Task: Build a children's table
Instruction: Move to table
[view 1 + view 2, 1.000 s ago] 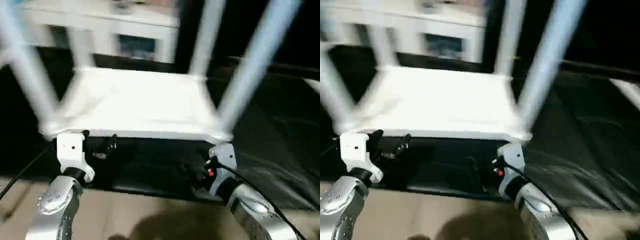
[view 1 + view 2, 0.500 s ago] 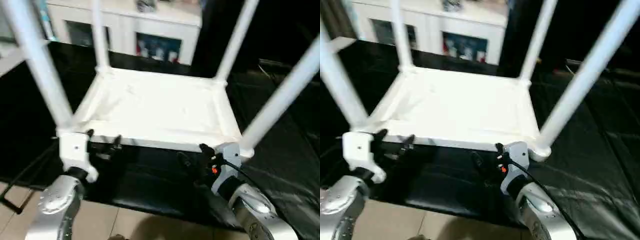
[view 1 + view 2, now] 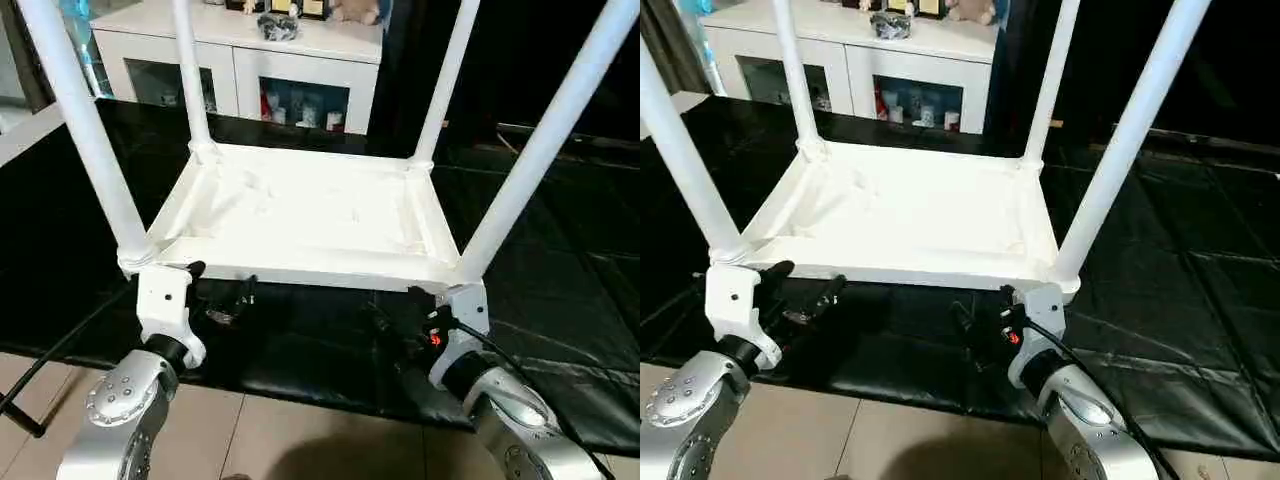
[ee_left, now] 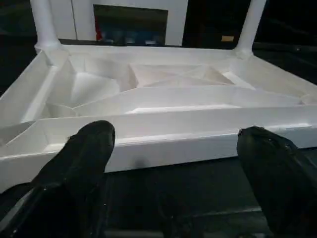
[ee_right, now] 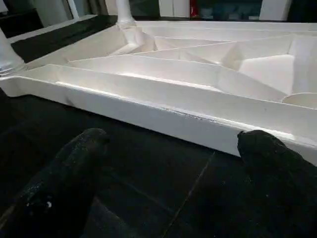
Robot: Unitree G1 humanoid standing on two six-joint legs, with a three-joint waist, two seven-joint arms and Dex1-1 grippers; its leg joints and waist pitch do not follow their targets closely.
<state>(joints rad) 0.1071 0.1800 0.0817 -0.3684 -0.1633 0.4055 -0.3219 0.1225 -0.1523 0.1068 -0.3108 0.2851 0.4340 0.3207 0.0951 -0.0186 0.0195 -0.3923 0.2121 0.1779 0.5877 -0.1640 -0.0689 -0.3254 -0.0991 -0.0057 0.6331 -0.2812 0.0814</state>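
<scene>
The children's table lies upside down on a black mat. Its white ribbed underside (image 3: pixel 300 215) faces up. White tube legs stand upright in its corner sockets: near left (image 3: pixel 85 130), far left (image 3: pixel 187 75), far right (image 3: pixel 447 85) and near right (image 3: pixel 545 140). My left gripper (image 3: pixel 222 290) is open, low in front of the tabletop's near rim (image 4: pixel 163 148) by the left corner, holding nothing. My right gripper (image 3: pixel 395 310) is also open, just short of the same rim (image 5: pixel 188 121) near the right corner. Neither gripper touches the table.
A white glass-door cabinet (image 3: pixel 250 60) stands behind the table. The black mat (image 3: pixel 560 300) spreads far to the right and ends at beige floor tiles (image 3: pixel 300 440) close to me. A black cable (image 3: pixel 50 350) runs off at the left.
The head view has shifted and steadied, so the whole picture moved. Both grippers stay open in front of the tabletop's near rim. The table itself has not visibly moved.
</scene>
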